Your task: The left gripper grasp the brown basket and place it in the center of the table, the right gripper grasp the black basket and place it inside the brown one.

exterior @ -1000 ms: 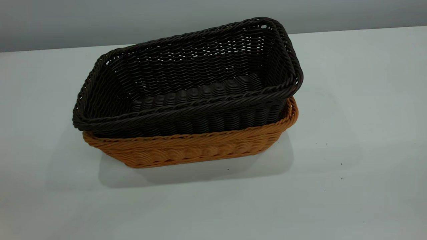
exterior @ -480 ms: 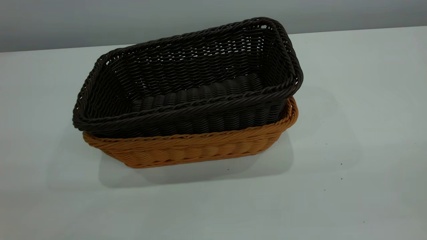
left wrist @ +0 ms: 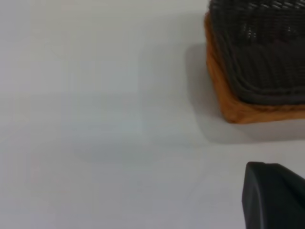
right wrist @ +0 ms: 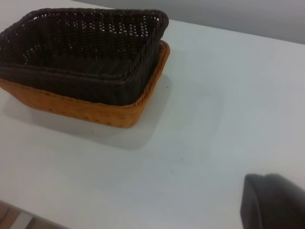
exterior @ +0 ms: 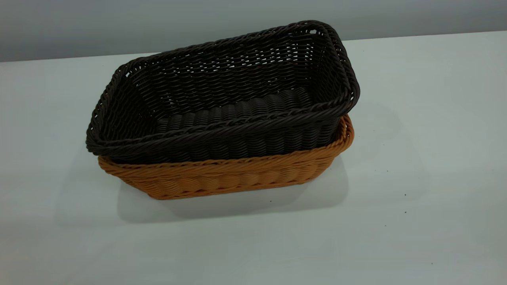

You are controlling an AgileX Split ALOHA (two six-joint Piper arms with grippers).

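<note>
Grey wall (exterior: 119, 23) behind; floor bit (right wrist: 14, 219) at edge, nr view corner.

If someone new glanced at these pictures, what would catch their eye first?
The black basket nested inside the brown basket, its rim riding higher at the far right, would stand out first. The pair sits mid-table on the pale table. Neither arm appears in the exterior view.

Two baskets nested together on the table, slightly toward nine o'clock from its middle.

I see the black basket (exterior: 237, 114) sitting inside the brown basket (exterior: 222, 178), its rim raised above the other's and tilted, higher toward one o'clock. The table (exterior: 416, 198) lies bare around them, widest toward three and six o'clock.
</note>
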